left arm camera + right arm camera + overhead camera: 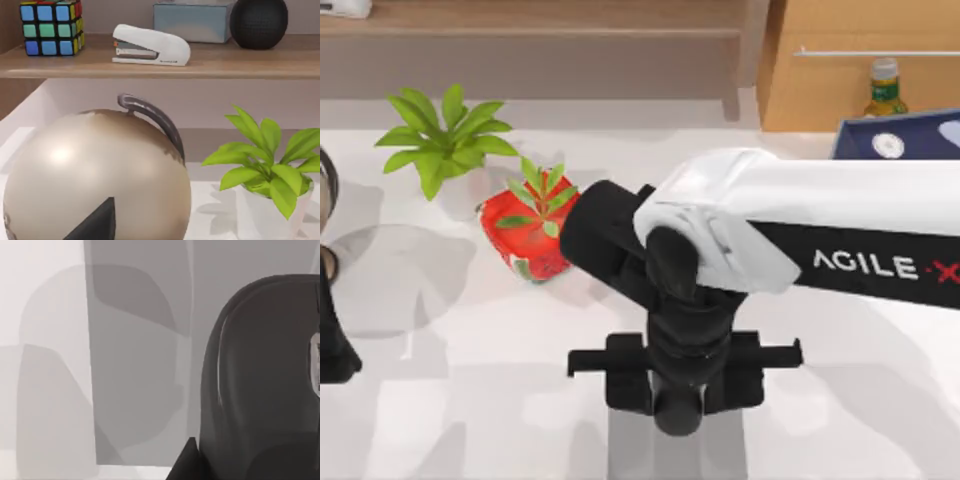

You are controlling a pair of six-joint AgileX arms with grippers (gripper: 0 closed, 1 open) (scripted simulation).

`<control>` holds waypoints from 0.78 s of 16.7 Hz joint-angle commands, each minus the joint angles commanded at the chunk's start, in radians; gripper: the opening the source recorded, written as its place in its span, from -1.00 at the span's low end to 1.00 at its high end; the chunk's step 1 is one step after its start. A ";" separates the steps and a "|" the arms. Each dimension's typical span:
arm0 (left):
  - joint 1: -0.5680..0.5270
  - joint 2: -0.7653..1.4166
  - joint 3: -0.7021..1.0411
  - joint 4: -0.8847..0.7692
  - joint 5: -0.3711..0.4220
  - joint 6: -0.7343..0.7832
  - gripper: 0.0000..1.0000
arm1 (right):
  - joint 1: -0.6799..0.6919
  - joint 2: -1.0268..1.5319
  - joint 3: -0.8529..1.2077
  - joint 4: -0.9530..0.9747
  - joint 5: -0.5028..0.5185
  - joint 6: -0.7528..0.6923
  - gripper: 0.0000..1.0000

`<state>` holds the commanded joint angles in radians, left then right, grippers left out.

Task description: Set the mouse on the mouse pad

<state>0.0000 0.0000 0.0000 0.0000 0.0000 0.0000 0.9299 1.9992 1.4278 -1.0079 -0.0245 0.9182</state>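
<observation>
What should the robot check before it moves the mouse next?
1. Right gripper above the flat, plain grey mouse pad: ok.
2. Dark grey rounded mouse next to the pad's surface in the right wrist view: ok.
3. Mouse resting flat on the pad: cannot tell.
4. Red strawberry-like pot apart from the pad: ok.
5. Left arm parked at the table's left edge, out of the way: ok.
</observation>
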 joint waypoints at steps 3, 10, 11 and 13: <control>0.000 0.000 0.000 0.000 0.000 0.000 1.00 | 0.000 0.011 -0.016 0.027 0.000 -0.001 -1.00; 0.000 0.000 0.000 0.000 0.000 0.000 1.00 | 0.001 0.028 -0.037 0.062 0.000 -0.001 -1.00; 0.000 0.000 0.000 0.000 0.000 0.000 1.00 | 0.001 0.028 -0.037 0.062 0.000 -0.001 -1.00; 0.000 0.000 0.000 0.000 0.000 0.000 1.00 | 0.001 0.028 -0.037 0.062 0.000 -0.001 -0.70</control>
<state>0.0000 0.0000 0.0000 0.0000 0.0000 0.0000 0.9306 2.0274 1.3906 -0.9456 -0.0241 0.9176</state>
